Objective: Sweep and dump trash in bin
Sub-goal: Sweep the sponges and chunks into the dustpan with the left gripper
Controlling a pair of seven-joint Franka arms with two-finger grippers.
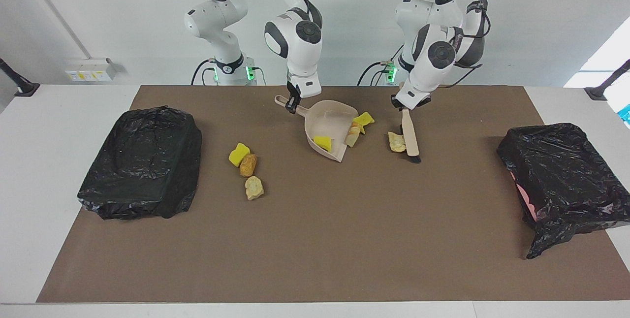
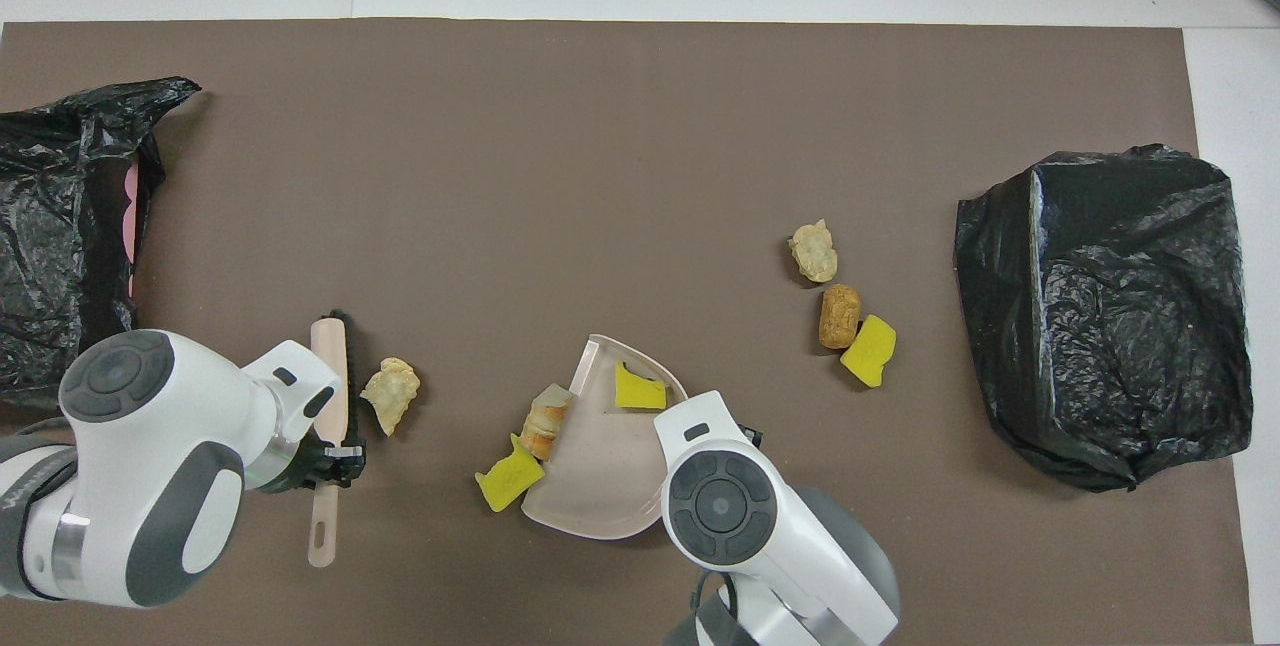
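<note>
The left gripper (image 1: 402, 107) is clamped on the handle of a beige hand brush (image 1: 409, 140), whose black bristles rest on the brown mat (image 1: 315, 239); a pale crusty lump (image 1: 395, 142) lies touching the brush on the side toward the right arm's end of the table. The right gripper (image 1: 294, 105) has its fingers closed on the handle of a beige dustpan (image 1: 325, 128), which sits on the mat between the two arms, its open mouth turned toward the brush. One yellow sponge chunk (image 1: 323, 142) lies inside the pan near its lip. At the pan's edge, on the side toward the brush, a tan bread-like lump (image 1: 352, 134) leans against the rim, with a second yellow sponge chunk (image 1: 363, 119) just beside it and nearer to the robots. Three further pieces sit in a tight group toward the right arm's end of the table: a yellow sponge (image 1: 238, 154), an orange-brown lump (image 1: 248, 165) touching it, and a beige lump (image 1: 254, 188) just beside that, farther from the robots. A bin lined with a black bag (image 1: 142, 163) stands at the right arm's end of the table, well apart from the group. A second black-bagged bin (image 1: 561, 180), with some pink showing at its opening, stands at the left arm's end.
</note>
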